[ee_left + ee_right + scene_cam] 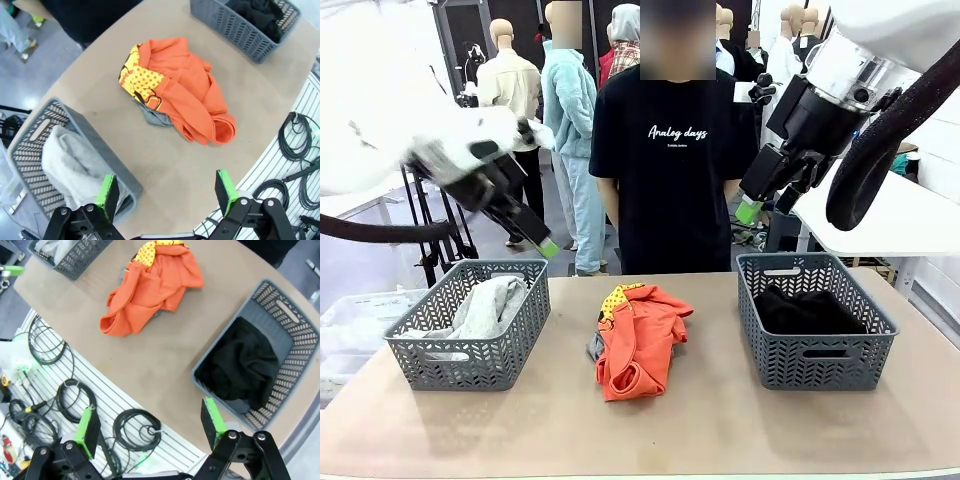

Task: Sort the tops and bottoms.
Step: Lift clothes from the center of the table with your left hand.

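An orange T-shirt (pixel 638 340) (pixel 190 90) (pixel 150 290) with a yellow dotted print lies crumpled mid-table. A darker grey garment (pixel 594 348) (pixel 156 118) peeks out from under it. A light grey top (pixel 490 305) (pixel 70 167) lies in the left basket (pixel 470 365) (pixel 35 135). The black bottoms (pixel 805 310) (pixel 245 365) lie in the right basket (pixel 820 365) (pixel 300 335). My left gripper (pixel 545 245) (pixel 166 189) hangs open high above the left basket's far edge. My right gripper (pixel 750 212) (pixel 151 422) is open in the air above the right basket. Neither holds anything.
A person in a black printed T-shirt (pixel 670 150) stands at the far edge, hands out of sight. Bare tabletop (pixel 720 420) surrounds the orange pile. Coiled cables (pixel 135 427) lie on the slatted surface by the near edge.
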Controlling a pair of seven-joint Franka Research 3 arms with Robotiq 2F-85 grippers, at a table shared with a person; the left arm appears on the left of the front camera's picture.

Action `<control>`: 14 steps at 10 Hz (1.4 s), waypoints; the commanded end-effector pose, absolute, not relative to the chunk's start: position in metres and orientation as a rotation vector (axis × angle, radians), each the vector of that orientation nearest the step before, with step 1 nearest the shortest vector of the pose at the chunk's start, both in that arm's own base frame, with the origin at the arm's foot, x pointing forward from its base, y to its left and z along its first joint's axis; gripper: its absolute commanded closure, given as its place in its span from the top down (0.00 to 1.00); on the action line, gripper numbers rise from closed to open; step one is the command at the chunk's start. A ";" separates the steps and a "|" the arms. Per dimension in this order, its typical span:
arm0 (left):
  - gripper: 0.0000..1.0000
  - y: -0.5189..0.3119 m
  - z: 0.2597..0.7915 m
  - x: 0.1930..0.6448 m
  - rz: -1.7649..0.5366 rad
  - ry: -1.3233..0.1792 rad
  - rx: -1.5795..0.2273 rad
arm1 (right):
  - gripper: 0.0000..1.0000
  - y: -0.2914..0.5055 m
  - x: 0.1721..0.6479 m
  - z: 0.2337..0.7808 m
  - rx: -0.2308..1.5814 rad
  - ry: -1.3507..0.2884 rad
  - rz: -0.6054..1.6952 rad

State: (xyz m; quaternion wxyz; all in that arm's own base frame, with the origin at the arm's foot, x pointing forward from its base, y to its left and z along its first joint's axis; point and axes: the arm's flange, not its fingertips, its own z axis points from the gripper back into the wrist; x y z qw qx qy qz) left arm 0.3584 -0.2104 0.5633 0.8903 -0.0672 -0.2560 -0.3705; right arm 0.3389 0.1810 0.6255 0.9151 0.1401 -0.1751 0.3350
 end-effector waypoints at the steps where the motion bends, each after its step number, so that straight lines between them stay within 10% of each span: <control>1: 1.00 -0.260 0.520 0.399 -0.720 -0.488 -0.159 | 1.00 0.178 0.336 0.622 0.280 -0.358 0.693; 14: 1.00 -0.318 0.421 0.468 -0.421 -0.527 0.009 | 1.00 0.178 0.336 0.622 0.280 -0.358 0.693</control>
